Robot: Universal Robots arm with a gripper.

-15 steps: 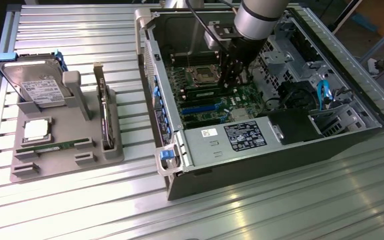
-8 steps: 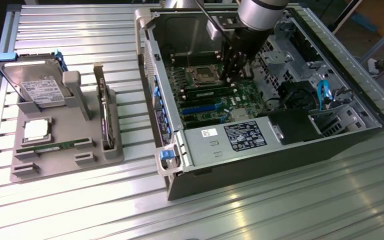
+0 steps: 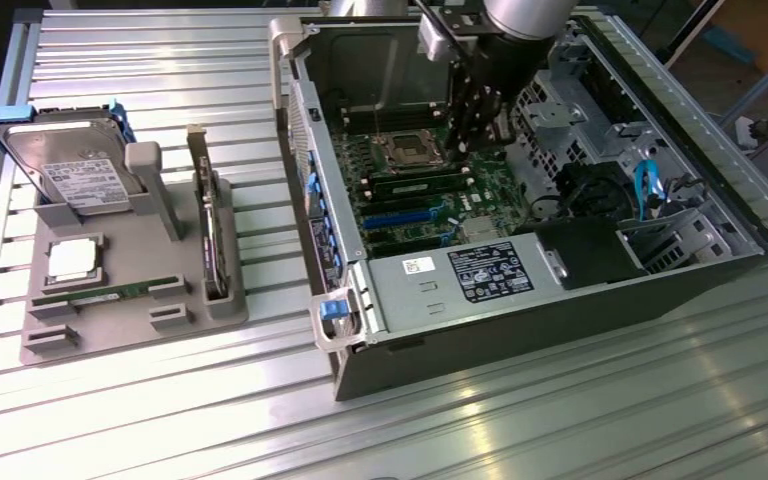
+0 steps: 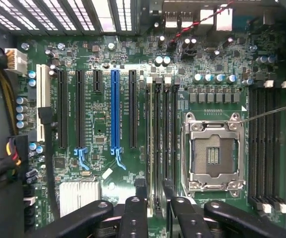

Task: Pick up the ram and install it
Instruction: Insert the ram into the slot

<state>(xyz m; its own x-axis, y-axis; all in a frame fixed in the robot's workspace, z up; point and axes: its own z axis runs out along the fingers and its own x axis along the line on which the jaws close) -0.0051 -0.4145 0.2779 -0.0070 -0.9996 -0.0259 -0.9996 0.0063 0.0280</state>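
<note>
Jaws released, nothing between them; poised above black memory slots (image 4: 165, 139) beside empty CPU socket (image 4: 212, 153), inside open computer case (image 3: 531, 330); ram (image 3: 104, 291) lies flat in grey holder (image 3: 131, 322) on table (image 3: 518, 430), well apart from jaws, near hard drive (image 3: 71, 175).

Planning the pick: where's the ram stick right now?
Exterior view's left: the ram lies on the grey tray, beside the square silver processor chip, outside the open case.
</note>
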